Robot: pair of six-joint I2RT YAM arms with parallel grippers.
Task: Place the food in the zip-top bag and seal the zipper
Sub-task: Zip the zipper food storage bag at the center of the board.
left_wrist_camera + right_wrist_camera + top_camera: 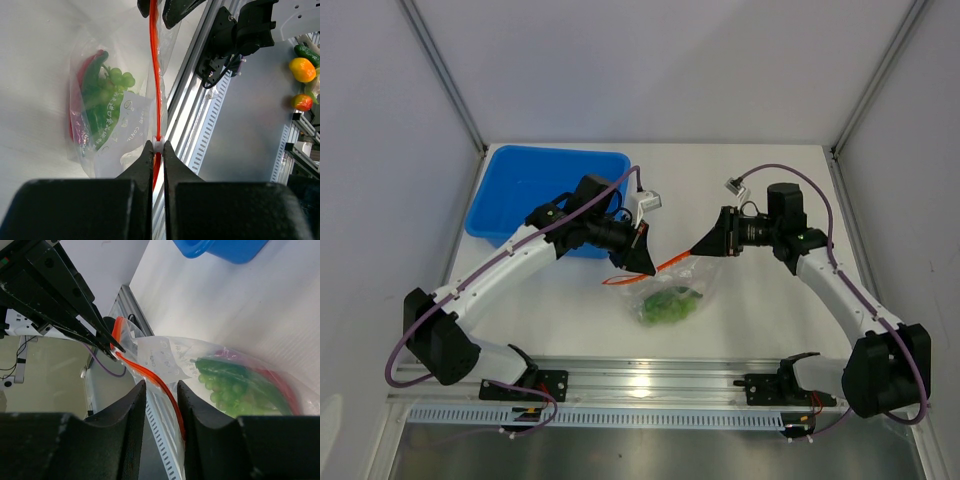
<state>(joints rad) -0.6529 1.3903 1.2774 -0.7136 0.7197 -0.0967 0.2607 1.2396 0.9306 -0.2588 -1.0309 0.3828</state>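
Observation:
The clear zip-top bag [672, 298] lies on the white table between my grippers, its mouth lifted. Inside it are light-green grapes [118, 80], a slim red piece [73, 112] and a darker-green piece [94, 85]. The red-orange zipper [666, 265] stretches between the grippers. My left gripper [157, 146] is shut on the zipper at its small white slider. My right gripper [161, 387] is open, its jaws a little apart around the zipper [150, 374], which lies against the right-hand finger. In the top view the left gripper [645, 262] is near the strip's middle and the right gripper [701, 248] at its right end.
A blue plastic tub [560, 152] stands at the back left, behind my left arm. An aluminium rail [650, 380] runs along the table's front edge. Toy fruits [302, 70] lie off the table, past the rail.

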